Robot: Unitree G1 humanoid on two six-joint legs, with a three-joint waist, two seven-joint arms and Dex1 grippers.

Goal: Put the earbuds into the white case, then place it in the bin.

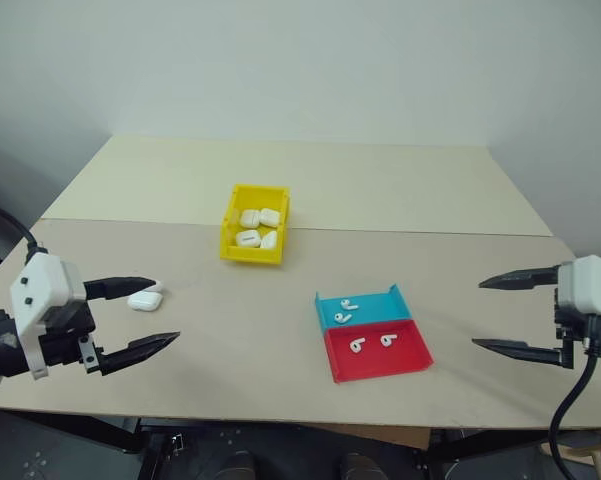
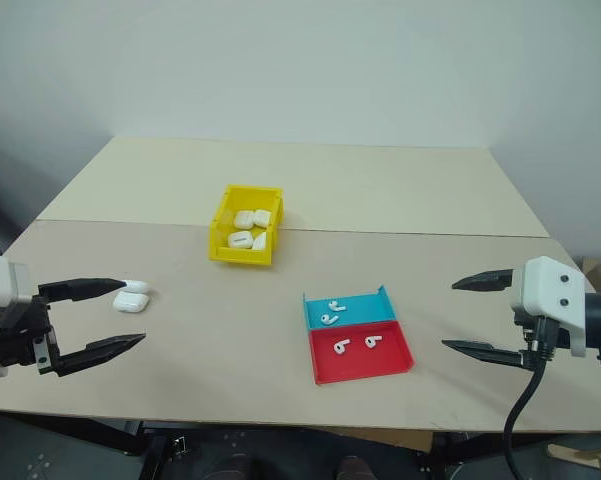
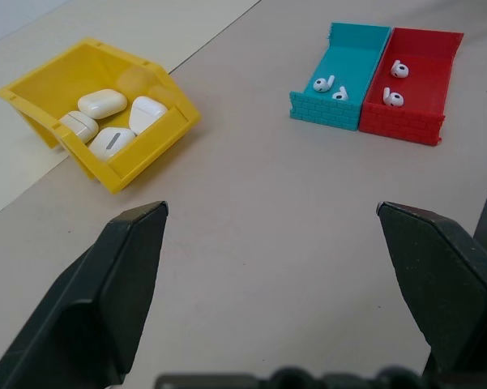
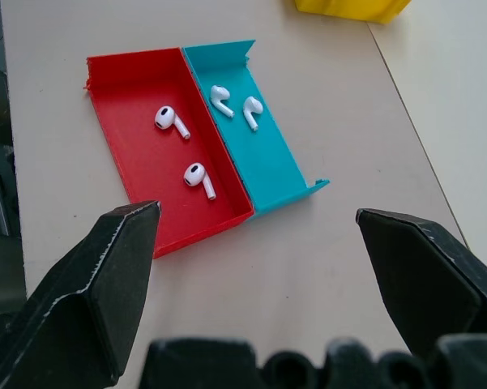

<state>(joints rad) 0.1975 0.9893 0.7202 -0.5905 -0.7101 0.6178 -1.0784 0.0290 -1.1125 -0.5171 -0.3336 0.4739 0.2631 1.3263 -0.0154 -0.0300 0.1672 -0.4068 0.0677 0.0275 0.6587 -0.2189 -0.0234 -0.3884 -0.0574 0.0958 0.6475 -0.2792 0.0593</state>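
Observation:
The white case (image 1: pixel 145 299) lies on the table at the left, just beyond my left gripper (image 1: pixel 166 310). That gripper hovers open, with nothing between its fingers. Two earbuds (image 1: pixel 347 310) rest in a shallow blue tray (image 1: pixel 382 305), and two more earbuds (image 4: pixel 172 120) lie in the red tray (image 1: pixel 412 352) joined to it. My right gripper (image 1: pixel 478 314) is open and empty to the right of the trays, and points towards them. The yellow bin (image 1: pixel 250 256) stands near the table's middle, behind both grippers.
Several white cases (image 1: pixel 258 228) lie inside the yellow bin. A seam (image 1: pixel 430 233) runs across the table under the bin, where a second tabletop begins. The front table edge (image 1: pixel 300 420) is close below the grippers. A pale wall stands behind the table.

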